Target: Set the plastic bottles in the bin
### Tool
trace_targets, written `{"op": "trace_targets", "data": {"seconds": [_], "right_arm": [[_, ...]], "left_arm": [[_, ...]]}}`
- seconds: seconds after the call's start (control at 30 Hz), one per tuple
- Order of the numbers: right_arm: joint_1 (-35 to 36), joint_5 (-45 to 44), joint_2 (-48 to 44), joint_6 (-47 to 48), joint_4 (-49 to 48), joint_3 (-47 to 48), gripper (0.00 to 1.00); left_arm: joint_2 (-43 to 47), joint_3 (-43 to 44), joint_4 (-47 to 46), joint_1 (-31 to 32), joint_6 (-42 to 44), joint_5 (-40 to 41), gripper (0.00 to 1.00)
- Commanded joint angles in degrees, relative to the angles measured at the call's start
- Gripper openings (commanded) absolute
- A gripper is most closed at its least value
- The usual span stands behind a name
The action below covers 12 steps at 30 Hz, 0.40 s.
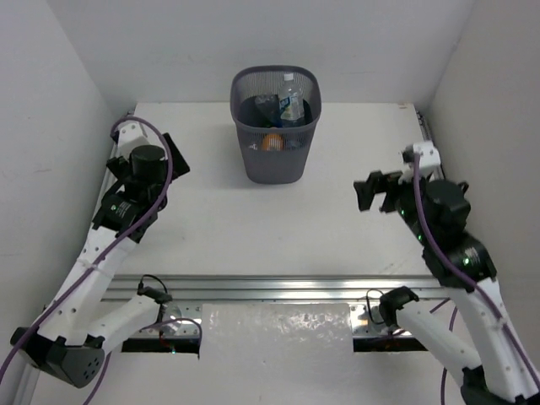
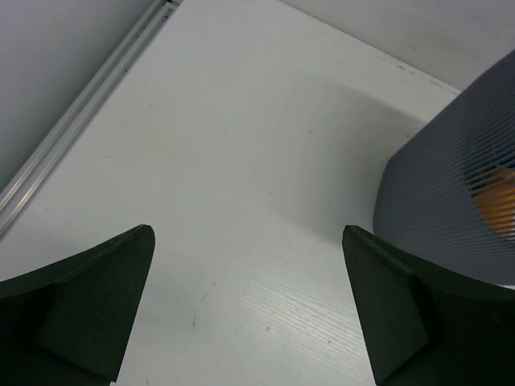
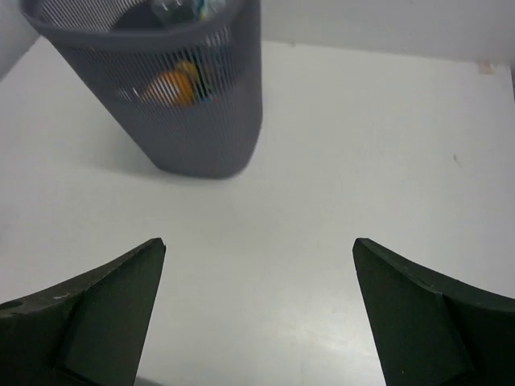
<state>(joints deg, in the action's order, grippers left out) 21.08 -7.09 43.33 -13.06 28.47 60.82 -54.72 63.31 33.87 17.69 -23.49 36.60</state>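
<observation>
A: Near side first. The left gripper [image 2: 248,233]?

B: Jaws spread wide, nothing between them. It hovers over bare desk [image 1: 211,236], with the bin [image 1: 274,164] off to its right.

A: Right gripper [image 3: 259,243]?

B: Same. Wide apart, empty, facing the bin from the other side.

A: Why are both held clear of it?

B: My guess is there's nothing to collect. No bottle shows on the desk in any view.

A: Farther back?

B: The bin stands upright at the far middle. The plastic bottles [image 1: 291,103] lie inside: a clear one with a blue label near the rim, and an orange one [image 3: 170,87] low down behind the mesh.

A: Count?

B: Can't tell, they're piled up. The task looks done or nearly so.
</observation>
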Motion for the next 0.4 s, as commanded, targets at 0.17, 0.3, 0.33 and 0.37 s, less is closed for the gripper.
{"op": "trace_targets", "data": {"seconds": [0.17, 0.3, 0.33, 0.37], "right_arm": [[-0.1, -5.5, -13.4, -5.0, 11.2, -12.8, 0.99], [-0.1, -5.1, -14.1, -5.6, 12.3, -14.2, 0.99], [-0.1, -5.7, -14.1, -5.6, 12.5, -14.7, 0.99], [-0.1, -5.9, -14.0, -5.6, 12.6, -14.7, 0.99]], "left_arm": [[8.3, -5.8, -1.3, -0.7, -2.5, 2.8, 1.00], [12.8, -8.7, -3.4, -0.7, -2.1, 1.2, 1.00], [13.2, -9.2, -3.8, -0.7, -1.5, 1.0, 1.00], [13.6, -9.9, -4.1, -0.6, -1.3, 1.1, 1.00]]}}
